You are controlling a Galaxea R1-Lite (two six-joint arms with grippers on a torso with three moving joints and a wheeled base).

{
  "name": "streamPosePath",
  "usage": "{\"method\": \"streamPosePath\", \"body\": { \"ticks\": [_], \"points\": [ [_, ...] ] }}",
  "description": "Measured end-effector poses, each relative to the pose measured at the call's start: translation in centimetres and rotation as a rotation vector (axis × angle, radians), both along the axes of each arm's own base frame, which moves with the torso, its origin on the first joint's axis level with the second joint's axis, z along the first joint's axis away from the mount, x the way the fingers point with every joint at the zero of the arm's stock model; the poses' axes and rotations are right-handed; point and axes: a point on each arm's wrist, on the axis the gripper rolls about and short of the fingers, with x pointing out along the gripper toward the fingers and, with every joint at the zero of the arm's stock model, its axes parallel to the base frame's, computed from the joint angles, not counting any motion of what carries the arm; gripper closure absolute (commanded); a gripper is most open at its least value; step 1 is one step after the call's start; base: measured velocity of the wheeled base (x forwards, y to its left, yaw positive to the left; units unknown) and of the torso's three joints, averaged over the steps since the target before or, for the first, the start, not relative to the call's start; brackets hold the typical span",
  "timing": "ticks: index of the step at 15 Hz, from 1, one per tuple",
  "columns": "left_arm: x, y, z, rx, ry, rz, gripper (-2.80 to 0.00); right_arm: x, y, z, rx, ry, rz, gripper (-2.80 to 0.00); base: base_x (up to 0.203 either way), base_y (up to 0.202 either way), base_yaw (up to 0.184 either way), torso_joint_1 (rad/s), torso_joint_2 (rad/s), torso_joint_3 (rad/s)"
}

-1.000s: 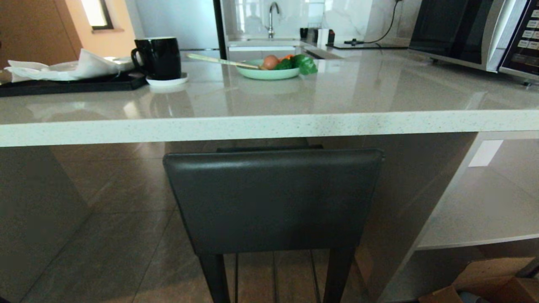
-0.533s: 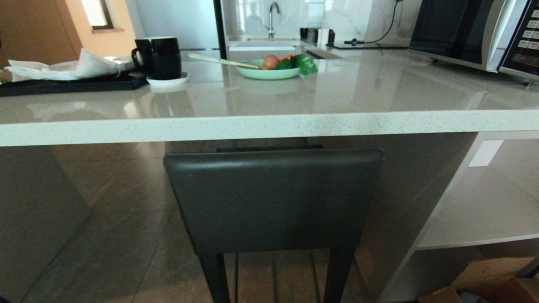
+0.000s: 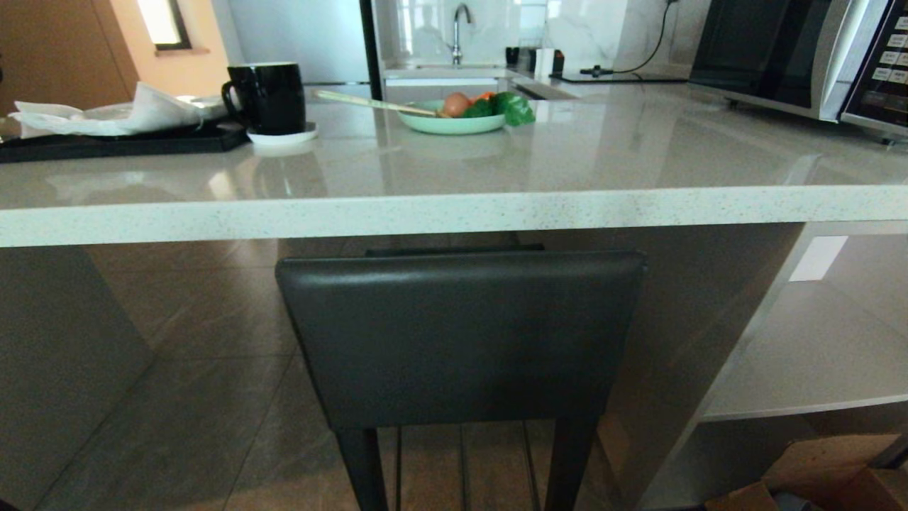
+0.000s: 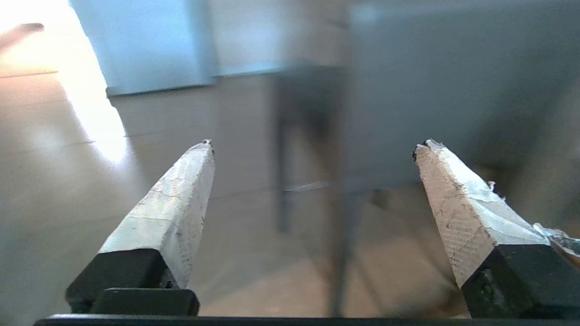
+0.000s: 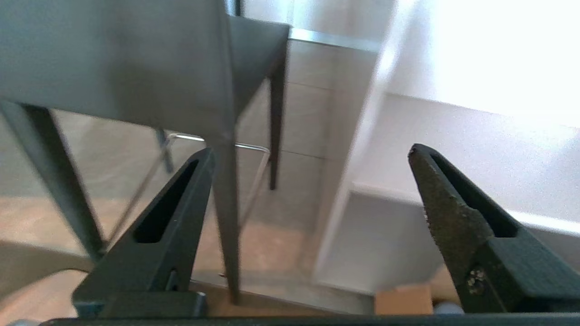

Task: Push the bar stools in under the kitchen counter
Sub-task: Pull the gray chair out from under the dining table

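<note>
Both end effectors (image 4: 312, 145) (image 5: 310, 154) gape near leather-backed bar stool (image 3: 461, 333).

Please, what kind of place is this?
Most likely a home kitchen: a thick pale speckled stone counter with a dark grey leather-backed bar stool below it, a steel microwave oven, and a sink tap behind.

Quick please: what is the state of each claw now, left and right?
Left claw: open, holding nothing, near the bar stool.
Right claw: open, holding nothing, beside the stool's leg.
</note>
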Motion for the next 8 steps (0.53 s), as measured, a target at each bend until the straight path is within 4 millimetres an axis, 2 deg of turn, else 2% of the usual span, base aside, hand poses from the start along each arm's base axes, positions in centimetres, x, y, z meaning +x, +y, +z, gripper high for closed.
{"method": "streamPosePath", "body": {
  "ticks": [2, 4, 6, 8],
  "points": [
    [1.7, -0.2, 1.8, 0.011, 0.016, -0.121, -2.8, 2.0, 0.1, 2.2, 0.003, 0.03, 0.058, -2.8, 0.0, 0.0, 0.0, 0.0, 0.0, 0.0],
    [3.8, -0.8, 3.0, 0.015, 0.048, -0.218, -2.8, 4.8, 0.4, 4.0, 0.005, 0.064, 0.13, -2.8, 0.0, 0.0, 0.0, 0.0, 0.0, 0.0],
    [5.4, -1.5, 3.6, -0.038, 0.087, -0.359, -2.8, 7.8, 1.0, 5.1, 0.013, 0.104, 0.261, -2.8, 0.0, 0.0, 0.0, 0.0, 0.0, 0.0],
    [6.6, -1.9, 3.4, -0.127, 0.129, -0.474, -2.8, 9.7, 1.7, 5.4, 0.047, 0.16, 0.464, -2.8, 0.0, 0.0, 0.0, 0.0, 0.0, 0.0]
  ]
}}
